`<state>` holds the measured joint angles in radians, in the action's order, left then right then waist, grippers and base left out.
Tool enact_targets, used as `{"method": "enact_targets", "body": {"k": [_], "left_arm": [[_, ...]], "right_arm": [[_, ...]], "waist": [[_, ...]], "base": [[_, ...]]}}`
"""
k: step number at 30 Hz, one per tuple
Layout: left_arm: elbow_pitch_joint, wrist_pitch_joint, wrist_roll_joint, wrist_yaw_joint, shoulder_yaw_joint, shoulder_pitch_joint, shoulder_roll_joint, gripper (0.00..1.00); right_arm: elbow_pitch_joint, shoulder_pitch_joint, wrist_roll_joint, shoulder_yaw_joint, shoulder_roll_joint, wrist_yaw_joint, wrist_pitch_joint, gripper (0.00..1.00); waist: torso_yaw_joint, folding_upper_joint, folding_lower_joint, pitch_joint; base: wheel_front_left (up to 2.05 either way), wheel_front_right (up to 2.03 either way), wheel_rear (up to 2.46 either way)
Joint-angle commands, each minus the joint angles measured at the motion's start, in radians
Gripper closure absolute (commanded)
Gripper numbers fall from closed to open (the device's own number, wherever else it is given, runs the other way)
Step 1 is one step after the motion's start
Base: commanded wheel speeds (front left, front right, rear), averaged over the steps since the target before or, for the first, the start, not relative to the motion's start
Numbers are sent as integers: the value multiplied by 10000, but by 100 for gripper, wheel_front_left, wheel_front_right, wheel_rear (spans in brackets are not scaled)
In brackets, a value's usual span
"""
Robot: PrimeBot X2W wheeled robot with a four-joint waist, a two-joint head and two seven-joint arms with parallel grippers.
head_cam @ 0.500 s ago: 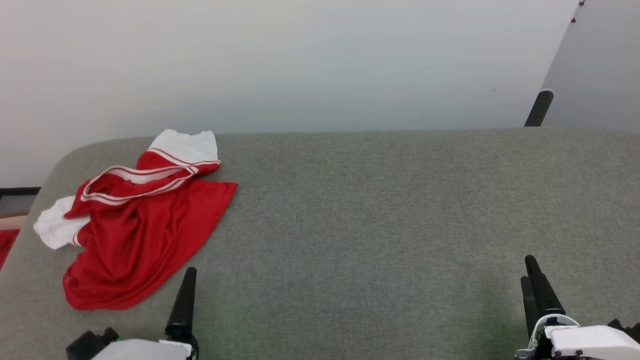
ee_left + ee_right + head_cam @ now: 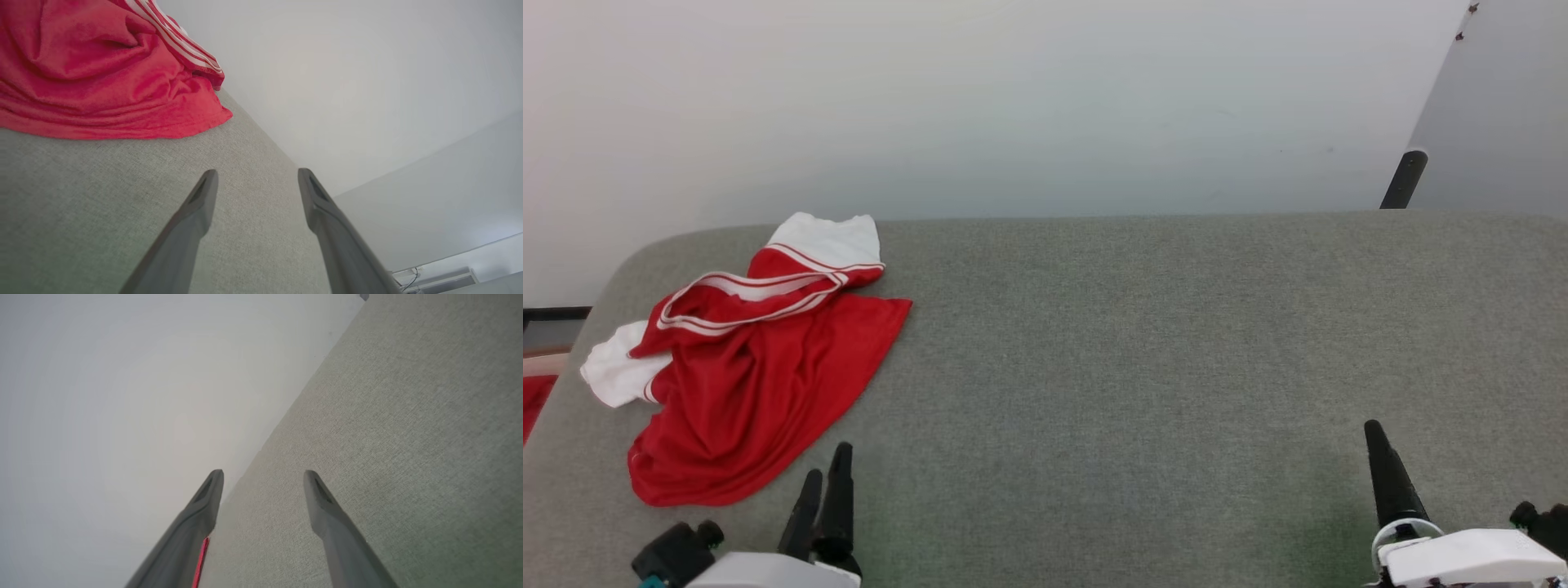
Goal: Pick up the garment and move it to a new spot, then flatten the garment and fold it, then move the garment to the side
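Note:
The garment (image 2: 743, 367) lies crumpled at the left end of the grey surface (image 2: 1143, 351), red with white sleeves and white-striped neck trim. Its chest graphic is hidden in the folds. My left gripper (image 2: 827, 465) stands open at the lower left, just right of the garment's lower hem and apart from it. In the left wrist view the garment (image 2: 94, 73) sits at the upper left, beyond the open left gripper (image 2: 255, 175) with bare grey cloth between its fingers. Far off at the lower right my right gripper (image 2: 1374, 429) hovers over bare surface. Its fingers spread open in the right wrist view (image 2: 263, 475).
A pale wall rises behind the grey surface's far edge. A dark post (image 2: 1402, 180) stands at the back right. A small red scrap (image 2: 533, 408) lies beyond the surface's left edge. A thin red sliver (image 2: 200, 559) shows beside the right gripper's left finger.
The left gripper has turned, so both of its fingers now show in the head view. The right gripper has turned in place. The garment has not moved.

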<state>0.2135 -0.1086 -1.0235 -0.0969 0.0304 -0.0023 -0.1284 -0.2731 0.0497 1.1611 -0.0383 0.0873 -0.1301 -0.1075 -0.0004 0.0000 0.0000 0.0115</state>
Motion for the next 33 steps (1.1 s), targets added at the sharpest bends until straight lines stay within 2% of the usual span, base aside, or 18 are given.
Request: {"method": "enact_targets", "body": {"k": [1, 7, 13, 21, 33], "left_arm": [[-114, -88, 382, 15, 16, -4, -39, 0], [-252, -258, 1864, 65, 9, 76, -7, 0], [-503, -428, 3313, 75, -77, 163, 33, 0], [-855, -626, 4788, -71, -237, 285, 120, 0], [-954, -897, 6181, -261, -317, 381, 237, 0]], "right_arm": [[95, 134, -478, -16, -9, -6, -107, 0], [72, 79, -2447, 31, -155, -6, -274, 0], [84, 18, -3936, -19, -247, -6, -441, 0], [154, -43, -5366, -7, -327, -7, -638, 0], [156, -104, -6687, 3, -377, -7, -913, 0]], "waist": [[0, 0, 0, 0], [-1, 0, 0, 8], [3, 0, 0, 19], [1, 0, 0, 34], [-1, 0, 0, 48]], "base": [[0, 0, 0], [0, 0, 0], [0, 0, 0], [0, 0, 0], [0, 0, 0]]}}
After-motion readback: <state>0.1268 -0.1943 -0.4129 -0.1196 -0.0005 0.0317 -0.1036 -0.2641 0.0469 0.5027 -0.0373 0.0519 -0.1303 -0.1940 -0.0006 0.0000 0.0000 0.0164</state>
